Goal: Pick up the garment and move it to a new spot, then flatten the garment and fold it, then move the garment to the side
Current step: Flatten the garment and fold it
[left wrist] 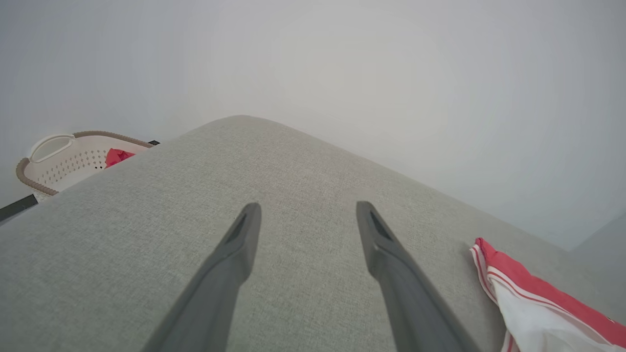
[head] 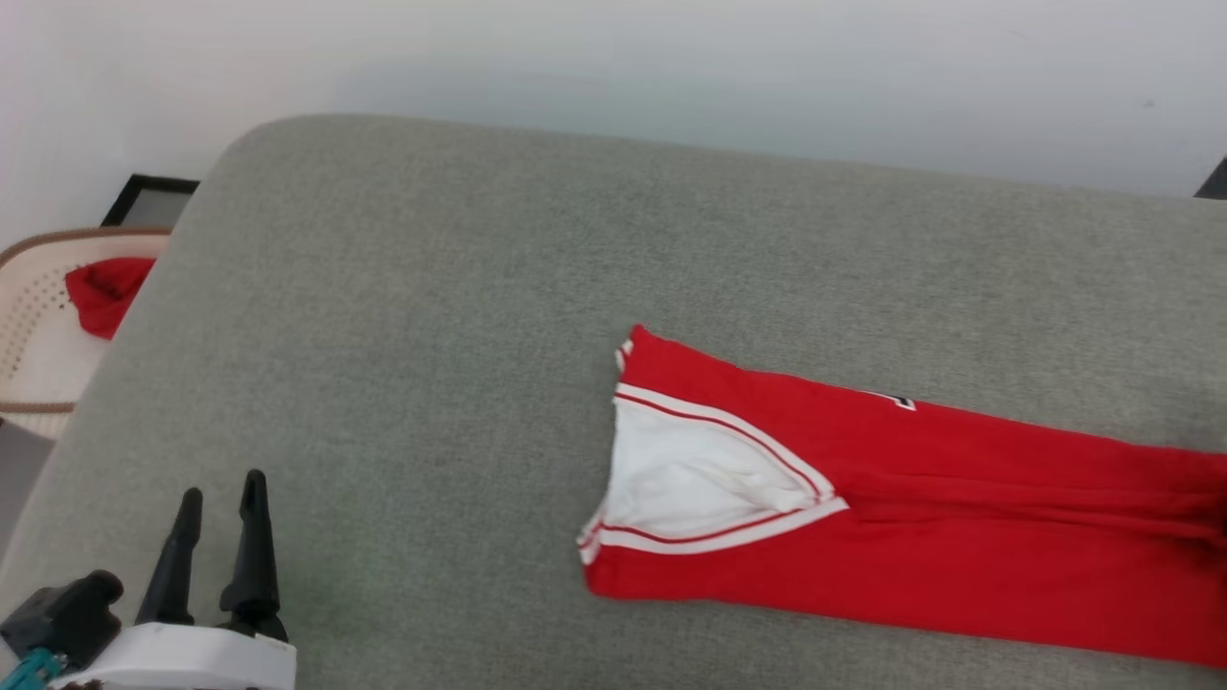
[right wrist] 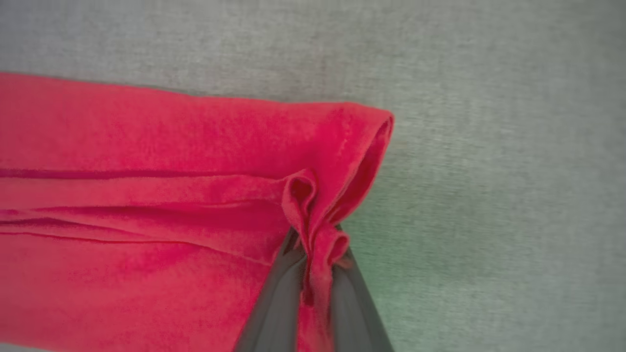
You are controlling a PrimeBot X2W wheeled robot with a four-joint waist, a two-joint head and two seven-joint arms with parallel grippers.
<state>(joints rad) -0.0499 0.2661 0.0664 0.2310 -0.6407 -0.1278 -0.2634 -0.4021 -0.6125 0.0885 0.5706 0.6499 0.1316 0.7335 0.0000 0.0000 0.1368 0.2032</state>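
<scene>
The garment [head: 911, 508] lies folded into a long red band on the grey cushion [head: 431, 335], a white sleeve with red-white trim at its left end. Its right end runs out of the head view. In the right wrist view my right gripper [right wrist: 318, 244] is shut on a bunched fold at the garment's [right wrist: 146, 195] red end edge, the cloth pinched between both fingers. My left gripper [head: 222, 498] stands open at the lower left, over bare cushion, well left of the garment. The left wrist view has the left gripper [left wrist: 308, 215] open, with the garment's sleeve [left wrist: 533, 303] at the right.
A pale perforated basket [head: 38, 355] holding a small plain red cloth [head: 104, 292] stands off the cushion's left end. A white wall runs behind the cushion. A grey surface with a dark edge lies flat under the basket.
</scene>
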